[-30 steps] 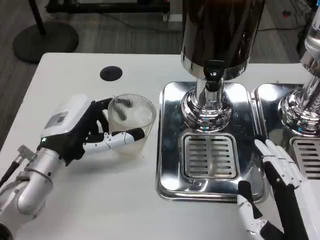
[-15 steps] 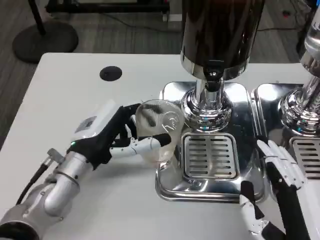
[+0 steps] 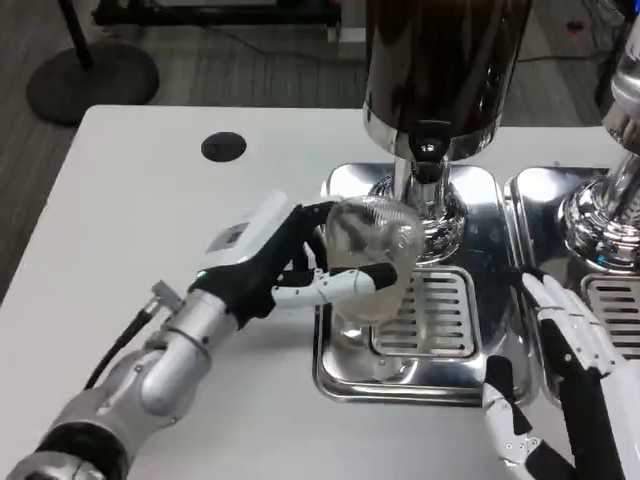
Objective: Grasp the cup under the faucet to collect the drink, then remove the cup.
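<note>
1. Left hand (image 3: 290, 262) was wrapped round the cup (image 3: 372, 258); thumb (image 3: 335, 287) ran across its near side, fingers sat behind it; a firm hold, as far as I could see.
2. The cup, clear ribbed plastic, looked tilted w/ its mouth leaning toward the dispenser; it was over the left part of the drip tray (image 3: 345, 365), partly above the slotted grate (image 3: 430, 315); couldn't tell if its base touched the tray or was just above it.
3. It sat just left of & slightly in front of the faucet (image 3: 430, 140), not squarely beneath it; the cup's rim was close to the chrome pedestal (image 3: 435, 215).
4. Left forearm (image 3: 160, 370) reached in from the lower-left corner, diagonal across the white table (image 3: 130, 240); a black cable ran beside the wrist.
5. Right hand (image 3: 560, 370) was at the lower right, fingers apart & straight, holding nothing; it lay by the tray's right edge, fingertips pointing away from the robot; well apart from the cup.
6. Dark drink tank (image 3: 440, 50) stood above the faucet; a 2nd dispenser (image 3: 610, 210) on its own tray was at the far right.
7. A black round cap (image 3: 223, 147) sat in the tabletop, behind the left hand; floor & a dark round stand base (image 3: 90, 80) showed beyond the table.
</note>
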